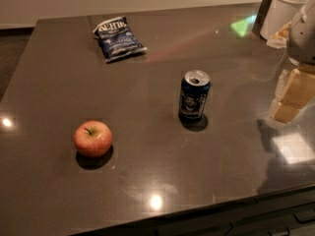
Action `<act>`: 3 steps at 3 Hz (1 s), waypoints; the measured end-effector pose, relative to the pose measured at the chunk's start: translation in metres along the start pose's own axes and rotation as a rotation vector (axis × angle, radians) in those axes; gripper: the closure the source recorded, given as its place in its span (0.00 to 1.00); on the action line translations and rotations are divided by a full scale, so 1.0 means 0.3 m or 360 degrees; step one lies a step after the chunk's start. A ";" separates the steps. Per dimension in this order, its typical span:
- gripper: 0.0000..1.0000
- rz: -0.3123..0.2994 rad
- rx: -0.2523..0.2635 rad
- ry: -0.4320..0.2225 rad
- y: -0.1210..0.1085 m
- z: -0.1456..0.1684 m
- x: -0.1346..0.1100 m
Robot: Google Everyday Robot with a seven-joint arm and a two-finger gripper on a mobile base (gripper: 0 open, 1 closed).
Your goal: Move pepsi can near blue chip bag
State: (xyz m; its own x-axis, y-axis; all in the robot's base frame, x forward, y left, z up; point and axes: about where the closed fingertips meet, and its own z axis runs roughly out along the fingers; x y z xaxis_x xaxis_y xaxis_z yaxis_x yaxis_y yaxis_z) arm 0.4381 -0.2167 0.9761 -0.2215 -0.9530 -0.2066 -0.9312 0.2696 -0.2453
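Pepsi can (194, 95) stands upright mid-surface (54, 87), well apart from the blue chip bag (118, 38) lying flat at the far left. The gripper (291, 98) hangs at the right edge, clear of the can, and I cannot tell if it is open or closed. Best to grip the can mid-body, keep it upright and set it just beside the bag; the apple (93, 138) at front left and the white container (290, 9) at far right look off the path.

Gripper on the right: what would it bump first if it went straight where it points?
The gripper, at the picture's right edge, seems to point downward, so it would probably meet the dark table first, not the pepsi can. Depth is hard to judge.
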 end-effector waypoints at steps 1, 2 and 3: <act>0.00 0.0000 0.0000 0.0000 0.000 0.000 0.000; 0.00 -0.0002 0.0025 -0.0045 -0.007 0.003 -0.032; 0.00 0.0024 0.0047 -0.0139 -0.016 0.028 -0.094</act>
State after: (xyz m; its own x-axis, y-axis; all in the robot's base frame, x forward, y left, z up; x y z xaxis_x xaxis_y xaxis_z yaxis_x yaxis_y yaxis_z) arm 0.4513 -0.1901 0.9753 -0.2084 -0.9334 -0.2920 -0.9186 0.2893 -0.2693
